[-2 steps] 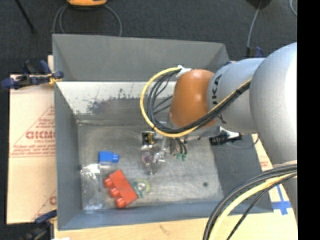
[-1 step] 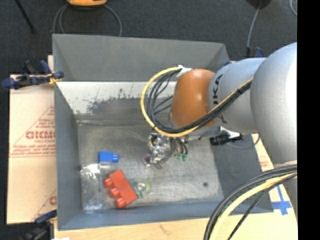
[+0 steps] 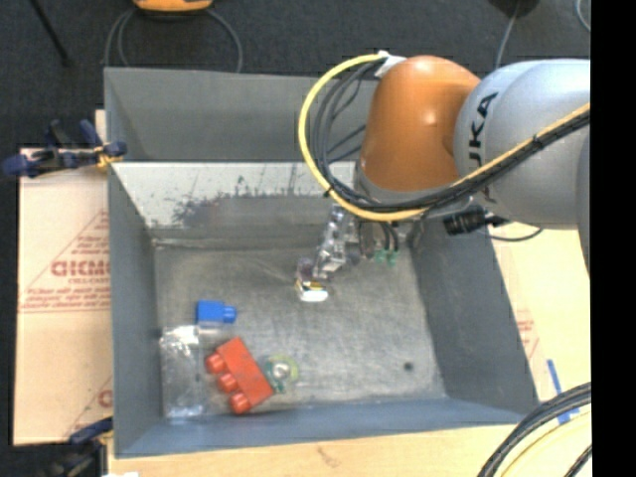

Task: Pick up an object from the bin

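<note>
- Red studded brick, near-left part of bin floor, close to near wall, lying aslant with studs toward the left.
- Clear plastic bag, just left of red studded brick and touching it, crumpled, reaching toward near-left corner.
- Small pale round item, just right of red studded brick, touching or nearly so; kind not legible.
- Small dark speck on floor, near-right, well apart from everything else.
- Blue block, just beyond red studded brick and bag, left of centre, lying flat, apart from the brick by a narrow gap.
- Gripper, mid-floor, right of and slightly beyond blue block, low over bare floor, clear of every loose item; blue block nearest.
- Gripper state: cannot tell, open or closed; pale patch at its tip, not legible as part of robot or as a held thing.
- Orange cover on wrist above the gripper, over far-right part of bin, arm entering from right.
- Yellow cable looping round left side of orange cover, against far wall.
</note>
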Robot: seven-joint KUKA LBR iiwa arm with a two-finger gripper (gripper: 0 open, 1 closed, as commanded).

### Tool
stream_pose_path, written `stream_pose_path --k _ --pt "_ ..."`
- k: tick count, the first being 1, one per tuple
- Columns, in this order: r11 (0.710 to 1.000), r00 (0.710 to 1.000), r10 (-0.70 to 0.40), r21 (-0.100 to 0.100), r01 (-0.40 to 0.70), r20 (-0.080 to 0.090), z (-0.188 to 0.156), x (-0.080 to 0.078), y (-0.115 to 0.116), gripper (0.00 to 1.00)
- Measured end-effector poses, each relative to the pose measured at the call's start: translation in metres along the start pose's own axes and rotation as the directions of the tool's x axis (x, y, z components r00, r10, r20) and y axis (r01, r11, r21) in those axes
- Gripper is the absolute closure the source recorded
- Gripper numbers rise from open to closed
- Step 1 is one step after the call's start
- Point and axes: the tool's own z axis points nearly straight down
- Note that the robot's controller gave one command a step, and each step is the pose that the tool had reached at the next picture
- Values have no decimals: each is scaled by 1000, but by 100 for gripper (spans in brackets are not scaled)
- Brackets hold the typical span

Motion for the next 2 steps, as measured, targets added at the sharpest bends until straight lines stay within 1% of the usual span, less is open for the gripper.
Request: stream_pose_path --k 1,2 --pt "966 966 258 7 -258 -14 101 20 -7 100" --pt "967 967 253 1 -253 -2 -26 29 -7 100"
